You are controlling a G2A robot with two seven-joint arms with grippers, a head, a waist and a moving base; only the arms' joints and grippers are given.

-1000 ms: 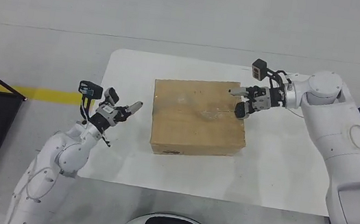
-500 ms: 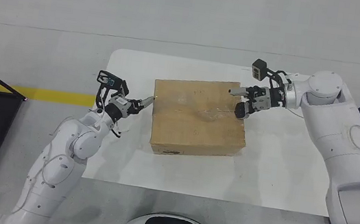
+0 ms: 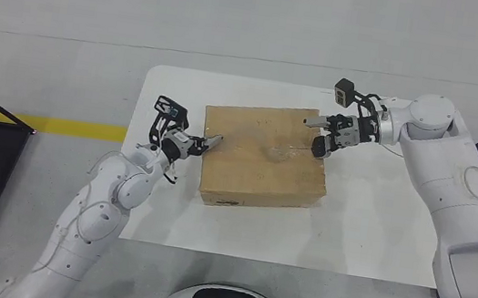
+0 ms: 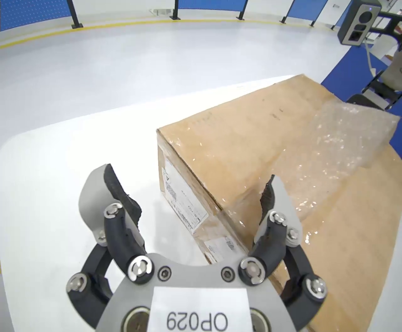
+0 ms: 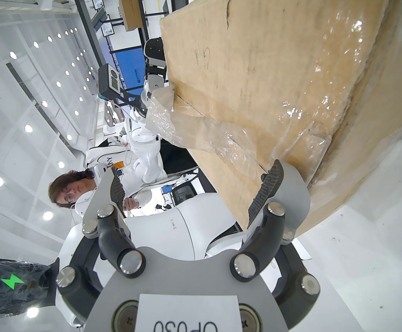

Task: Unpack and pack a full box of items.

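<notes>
Sitting shut at the middle of the white table [image 3: 374,232], the cardboard box [image 3: 261,152] is wearing a strip of clear tape [image 4: 329,147] that is peeling up along its top seam. The left claw [image 3: 206,141] is hovering at the box's ten o'clock edge, spread wide and gripping nothing. The right claw [image 3: 317,134] is hanging at two o'clock, likewise wide open and empty.

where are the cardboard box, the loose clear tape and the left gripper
cardboard box [image 3: 245,173], top view, bare top face
loose clear tape [image 4: 342,135], left wrist view, its crinkled middle
left gripper [image 4: 189,174], left wrist view, midway between its fingertips
</notes>
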